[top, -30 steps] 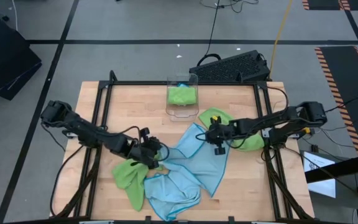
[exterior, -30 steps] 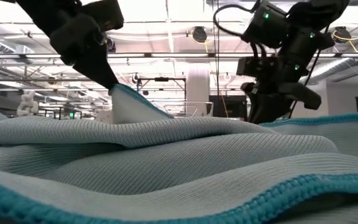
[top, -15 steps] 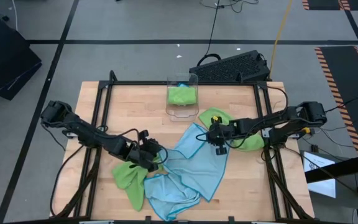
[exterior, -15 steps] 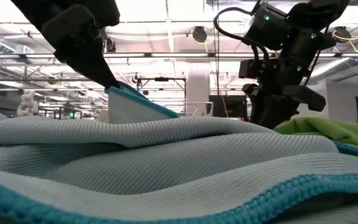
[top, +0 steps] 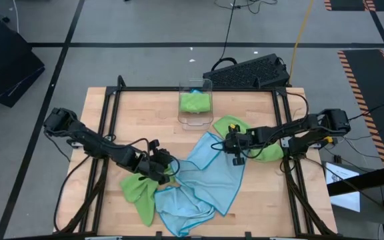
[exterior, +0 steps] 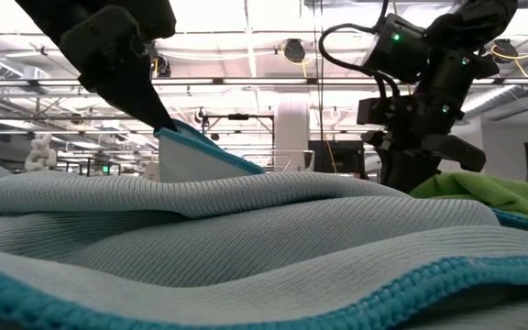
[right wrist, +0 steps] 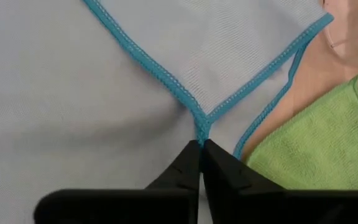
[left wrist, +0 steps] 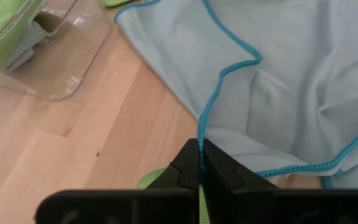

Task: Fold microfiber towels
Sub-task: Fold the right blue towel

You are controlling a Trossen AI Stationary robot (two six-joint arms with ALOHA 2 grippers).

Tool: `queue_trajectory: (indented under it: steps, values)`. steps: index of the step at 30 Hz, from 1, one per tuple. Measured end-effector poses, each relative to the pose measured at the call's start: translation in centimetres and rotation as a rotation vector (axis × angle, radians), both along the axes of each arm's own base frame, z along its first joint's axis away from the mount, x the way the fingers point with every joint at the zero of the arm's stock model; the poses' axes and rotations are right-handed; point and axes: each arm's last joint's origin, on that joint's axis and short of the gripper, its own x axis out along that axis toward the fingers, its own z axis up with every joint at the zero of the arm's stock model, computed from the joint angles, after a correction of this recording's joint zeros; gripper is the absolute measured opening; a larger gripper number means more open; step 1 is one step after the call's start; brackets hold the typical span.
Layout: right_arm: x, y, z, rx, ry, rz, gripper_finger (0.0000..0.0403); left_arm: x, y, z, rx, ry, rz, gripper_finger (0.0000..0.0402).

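The blue towel [top: 209, 177] lies spread just in front of the bin [top: 195, 103]. The left gripper [left wrist: 199, 163] pinches the towel's hem on the side away from the green towel [top: 262, 143]. The right gripper [right wrist: 200, 144] pinches the hem beside that green towel. To fold well, lift both pinched points level, keep the cloth taut between them, and avoid dragging neighbouring towels.

Left arm reaches in low toward the table's middle, left gripper [top: 168, 169] pinched tight. Right arm stretches inward too, right gripper [top: 236, 148] clamped closed.
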Motion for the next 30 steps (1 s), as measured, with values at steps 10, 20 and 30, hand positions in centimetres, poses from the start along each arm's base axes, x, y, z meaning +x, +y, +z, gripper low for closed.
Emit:
queue_trajectory:
  steps: [10,20,30]
  values:
    - [-0.5,0.0,1.7,-0.007,-0.061,0.006,0.0003,0.0,0.0,0.0,-0.002,-0.001,0.003,0.0005]
    - [-1.9,0.1,4.0,0.026,-0.115,0.002,0.0021,0.0,0.0,0.0,0.014,-0.009,0.010,0.0004]
    - [-1.0,0.1,2.5,0.031,-0.083,0.000,0.0096,0.1,-0.4,0.2,0.004,-0.038,-0.003,0.0004]
